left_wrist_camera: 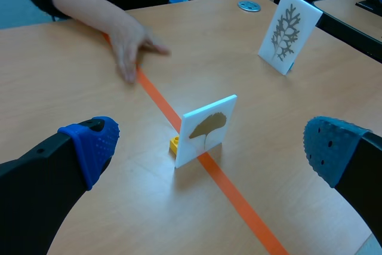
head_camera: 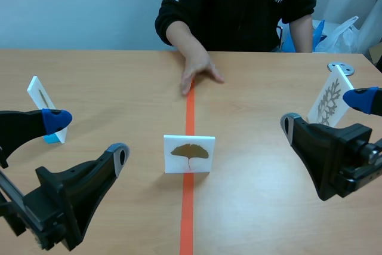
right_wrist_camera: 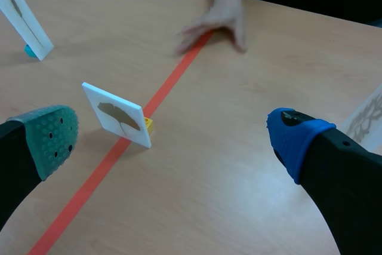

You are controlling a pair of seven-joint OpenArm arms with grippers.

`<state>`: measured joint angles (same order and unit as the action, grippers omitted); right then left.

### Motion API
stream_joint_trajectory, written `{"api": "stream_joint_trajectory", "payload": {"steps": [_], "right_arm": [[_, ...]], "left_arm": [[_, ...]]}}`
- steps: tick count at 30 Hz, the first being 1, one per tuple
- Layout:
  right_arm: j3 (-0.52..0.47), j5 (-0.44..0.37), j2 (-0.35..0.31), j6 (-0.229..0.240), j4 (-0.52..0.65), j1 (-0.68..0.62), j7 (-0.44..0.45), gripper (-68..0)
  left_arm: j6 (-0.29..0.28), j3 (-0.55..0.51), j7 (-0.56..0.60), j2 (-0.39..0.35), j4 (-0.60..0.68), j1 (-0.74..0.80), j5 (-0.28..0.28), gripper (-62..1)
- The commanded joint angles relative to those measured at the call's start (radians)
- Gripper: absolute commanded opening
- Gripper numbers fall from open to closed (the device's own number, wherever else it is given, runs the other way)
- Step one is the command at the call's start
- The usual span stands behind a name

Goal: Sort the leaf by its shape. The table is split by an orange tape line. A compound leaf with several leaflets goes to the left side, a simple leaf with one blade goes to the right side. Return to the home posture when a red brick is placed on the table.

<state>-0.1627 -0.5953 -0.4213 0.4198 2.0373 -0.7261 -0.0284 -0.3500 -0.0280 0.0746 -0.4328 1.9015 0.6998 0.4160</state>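
A pale wooden table [head_camera: 107, 88] is split down the middle by an orange tape line [head_camera: 187, 219], with a person in a dark top seated at the far edge. The left gripper [head_camera: 88, 138] hangs low at 8 o'clock from the table's centre, fingers spread wide and holding nothing. The right gripper [right_wrist_camera: 173, 140] mirrors it at 4 o'clock, equally spread and empty. Both look parked, waiting. Between them the ginkgo card [head_camera: 189, 154] stands upright right on the tape, propped by a small yellow brick [left_wrist_camera: 174, 145] behind it, facing the robot so the leaf can be read. It shows 1 fan-shaped blade, so I judge it belongs on the right side. At 12 o'clock from it the person's hand [head_camera: 199, 70] rests flat on the tape, well apart from the card. A slender-leaf card [head_camera: 40, 97] stands at 10 o'clock and a branching-leaf card [head_camera: 329, 103] at 2 o'clock, close to the right gripper, which may crowd any set-down there. A metal disc [head_camera: 340, 68] lies beyond it. No red brick shows.
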Motion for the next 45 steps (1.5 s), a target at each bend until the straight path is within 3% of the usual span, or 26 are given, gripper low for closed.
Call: {"api": "stream_joint_trajectory", "payload": {"steps": [1,5,14,23,35,39,45], "right_arm": [[-0.008,-0.011,-0.005,0.000,0.004,0.011,0.010,0.4],[-0.008,-0.011,-0.006,0.000,0.004,0.011,0.007,0.4],[-0.008,-0.011,-0.006,0.000,0.004,0.011,0.004,0.4],[-0.008,-0.011,-0.005,0.000,0.004,0.011,0.003,0.4],[-0.008,-0.011,-0.005,0.000,0.004,0.011,0.000,0.4],[-0.008,-0.011,-0.005,0.000,0.004,0.011,0.000,0.4],[-0.008,-0.011,-0.005,0.000,0.004,0.011,0.000,0.4]], "left_arm": [[-0.005,-0.006,0.010,0.000,-0.011,-0.018,0.001,1.4],[-0.019,-0.005,0.011,0.000,-0.076,-0.074,-0.040,1.4],[-0.094,0.060,0.060,0.000,-0.318,-0.266,-0.060,1.4],[-0.110,0.227,0.185,0.009,-0.575,-0.486,-0.211,1.4],[-0.110,0.420,0.346,0.109,-0.862,-0.730,-0.407,1.4],[-0.109,0.483,0.374,0.149,-0.934,-0.794,-0.445,1.4],[-0.079,0.546,0.403,0.198,-1.032,-0.875,-0.447,1.4]]}}
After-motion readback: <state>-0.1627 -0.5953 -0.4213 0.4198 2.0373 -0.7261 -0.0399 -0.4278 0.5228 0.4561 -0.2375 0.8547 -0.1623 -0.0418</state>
